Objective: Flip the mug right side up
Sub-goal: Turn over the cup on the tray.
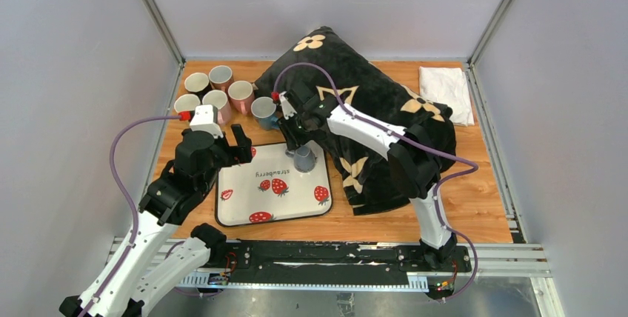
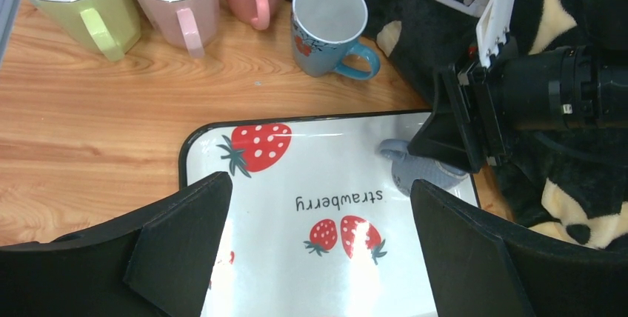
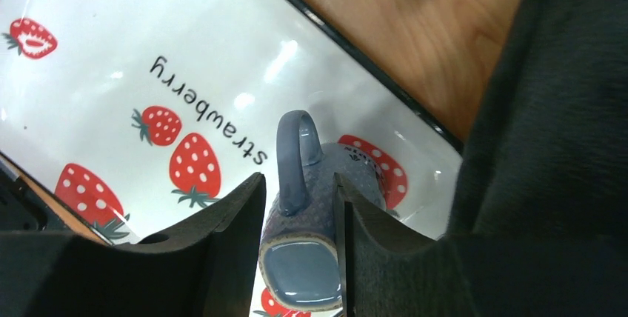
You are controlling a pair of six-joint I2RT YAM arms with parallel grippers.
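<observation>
A blue-grey mug [image 1: 304, 158] stands upside down on the strawberry tray [image 1: 296, 192], near its back right corner. In the right wrist view its glazed base [image 3: 305, 272] faces the camera, with the handle [image 3: 290, 158] pointing away. My right gripper [image 1: 299, 147] comes down over it; its fingers are part open, not shut on the mug [image 3: 315, 184]. My left gripper [image 2: 318, 184] hovers open above the tray's [image 2: 333, 154] left half, holding nothing. From there the mug [image 2: 415, 175] is half hidden behind the right gripper.
Several upright mugs [image 1: 220, 91] cluster on the wood at the back left, the nearest a blue one [image 1: 264, 109] just behind the tray. A black flowered cushion [image 1: 378, 109] lies under the right arm. A white cloth [image 1: 446, 91] sits back right.
</observation>
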